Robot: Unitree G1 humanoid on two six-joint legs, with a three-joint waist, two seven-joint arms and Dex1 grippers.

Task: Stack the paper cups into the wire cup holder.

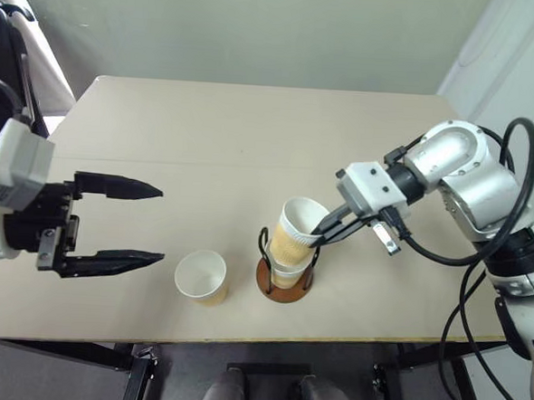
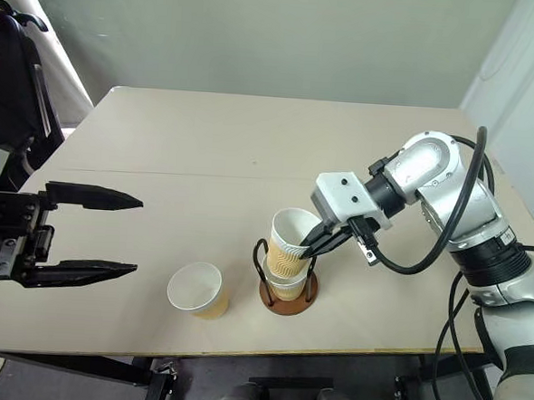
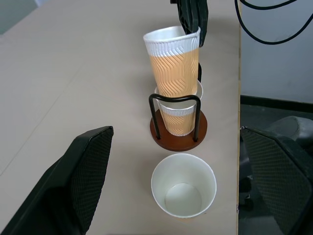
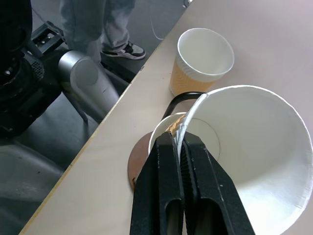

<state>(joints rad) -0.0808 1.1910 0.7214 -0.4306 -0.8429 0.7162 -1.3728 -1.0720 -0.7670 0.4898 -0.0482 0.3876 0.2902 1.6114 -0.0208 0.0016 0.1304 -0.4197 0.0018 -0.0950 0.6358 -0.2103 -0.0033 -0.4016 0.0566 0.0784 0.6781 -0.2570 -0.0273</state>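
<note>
The wire cup holder (image 1: 280, 294) stands near the table's front edge, with one paper cup (image 3: 177, 122) seated inside its black loops. My right gripper (image 1: 317, 236) is shut on the rim of a second paper cup (image 1: 297, 234). That cup tilts and its bottom sits in the mouth of the cup in the holder. A third paper cup (image 1: 201, 277) stands upright on the table just left of the holder. My left gripper (image 1: 161, 226) hovers open and empty to the left of that cup, fingers pointing toward it.
The holder and the loose cup sit close to the table's front edge (image 1: 240, 342). Black cables (image 1: 481, 258) hang from the right arm. A person's legs and shoes (image 4: 115, 29) stand on the floor beside the table. A dark chair (image 1: 8, 57) is at the far left.
</note>
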